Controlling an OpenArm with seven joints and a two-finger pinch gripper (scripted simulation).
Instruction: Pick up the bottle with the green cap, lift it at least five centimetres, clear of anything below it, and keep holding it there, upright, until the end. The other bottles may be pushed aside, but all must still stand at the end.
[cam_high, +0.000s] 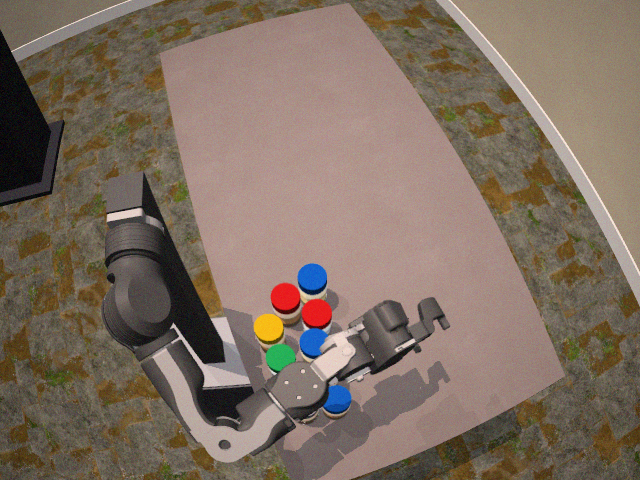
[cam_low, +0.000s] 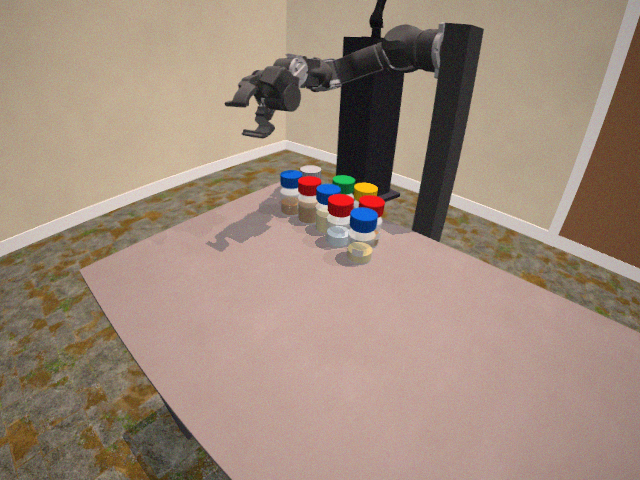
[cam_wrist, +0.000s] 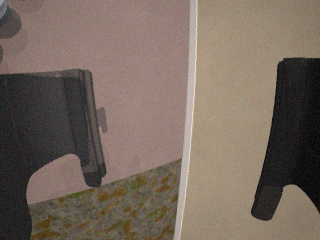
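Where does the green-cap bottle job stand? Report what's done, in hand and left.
Done: nothing visible. The green-capped bottle stands on the pinkish table among the other upright bottles. In hand: the dark two-finger gripper hangs high beside the cluster, jaws part-open, holding nothing. Left: descend, grasp, lift, hold upright.

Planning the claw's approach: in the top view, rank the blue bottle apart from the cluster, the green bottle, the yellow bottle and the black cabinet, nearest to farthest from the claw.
Measured from the claw, in the top view:
1. Blue bottle, beside the arm's wrist, below the cluster.
2. Green bottle and yellow bottle, on the cluster's far side; too close to call.
3. Black cabinet, off the table, far left.
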